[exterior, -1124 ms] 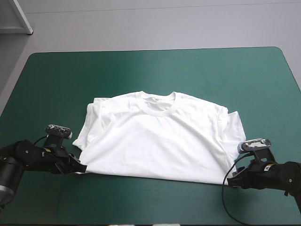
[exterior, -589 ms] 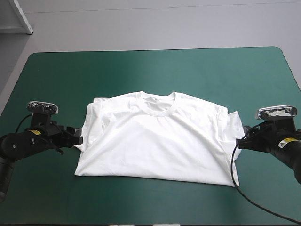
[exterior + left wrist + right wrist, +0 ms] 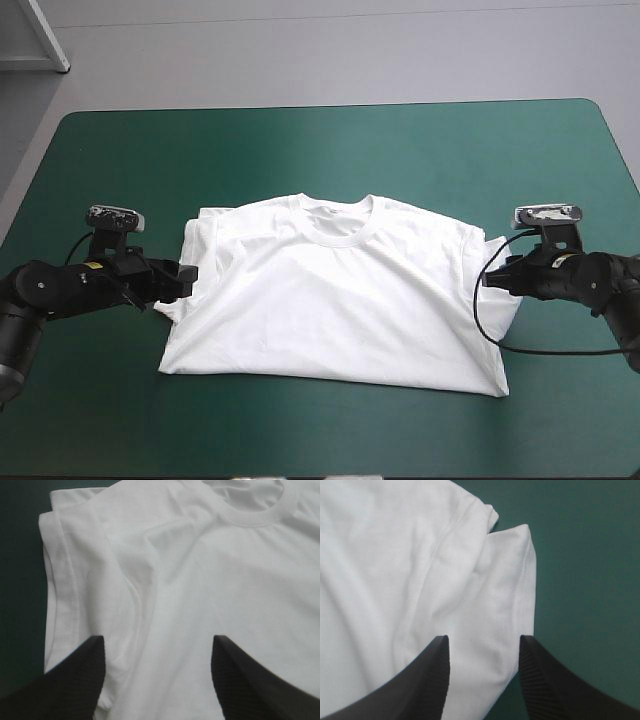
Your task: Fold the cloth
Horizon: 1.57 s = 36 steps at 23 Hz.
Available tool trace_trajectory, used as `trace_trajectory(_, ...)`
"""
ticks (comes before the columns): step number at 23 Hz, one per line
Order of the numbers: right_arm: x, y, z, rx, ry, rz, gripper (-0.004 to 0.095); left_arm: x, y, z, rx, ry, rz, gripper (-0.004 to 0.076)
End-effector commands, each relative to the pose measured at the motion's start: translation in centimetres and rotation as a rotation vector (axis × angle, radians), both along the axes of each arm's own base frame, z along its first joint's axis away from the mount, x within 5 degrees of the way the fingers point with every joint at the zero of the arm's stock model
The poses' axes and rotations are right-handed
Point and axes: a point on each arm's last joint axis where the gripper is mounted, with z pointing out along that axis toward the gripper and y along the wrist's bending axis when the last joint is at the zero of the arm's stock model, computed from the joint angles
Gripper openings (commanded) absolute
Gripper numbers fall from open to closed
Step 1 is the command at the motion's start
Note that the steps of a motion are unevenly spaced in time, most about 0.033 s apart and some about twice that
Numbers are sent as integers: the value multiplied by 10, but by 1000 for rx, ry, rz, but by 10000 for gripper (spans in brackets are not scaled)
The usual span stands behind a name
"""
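The white T-shirt (image 3: pixel 335 300) lies flat in the middle of the table, collar (image 3: pixel 335 215) toward the far edge and front hem straight. My left gripper (image 3: pixel 188 280) sits at the shirt's left side by the folded sleeve. In the left wrist view my left gripper (image 3: pixel 157 640) is open, fingers wide apart over the sleeve seam (image 3: pixel 135 595). My right gripper (image 3: pixel 490 278) is at the right sleeve. In the right wrist view my right gripper (image 3: pixel 484 640) is open, and the sleeve's folded edge (image 3: pixel 520 555) lies between and ahead of its fingers.
The teal-green cover (image 3: pixel 330 150) shows on every side of the shirt, with its widest bands to the left and right. Narrower strips run along the front edge and beyond the collar toward the far edge.
Both grippers left the shirt's front corners, drew back toward the sleeves and then moved inward onto them. The left fingers have opened. The shirt's front hem now lies straight on the table.
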Motion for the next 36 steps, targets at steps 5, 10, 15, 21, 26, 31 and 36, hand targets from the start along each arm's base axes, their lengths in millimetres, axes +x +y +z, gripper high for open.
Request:
trace_trajectory(5, 31, -16, -19, -16, 26, -53, 418, 2, -1, 16, -29, -79, 22, 452)
trace_trajectory(10, 36, -26, -30, -13, 61, -69, 418, 3, -1, 15, -29, -76, 22, 452)
trace_trajectory(15, 42, -26, -44, -9, 119, -63, 418, 3, -2, 15, -37, -70, 18, 452)
trace_trajectory(21, 49, -25, -64, 16, 198, -52, 295, 3, -2, 15, -36, -70, 17, 452)
trace_trajectory(26, 51, -25, -70, 7, 208, -40, -12, 3, -2, 15, -36, -70, 17, 452)
trace_trajectory(31, 43, -25, -46, 2, 128, -41, -13, 2, -2, 15, -36, -67, 14, 452)
trace_trajectory(36, 17, -17, -4, 48, 9, -20, -13, 3, -1, 15, -33, -74, 19, 452)
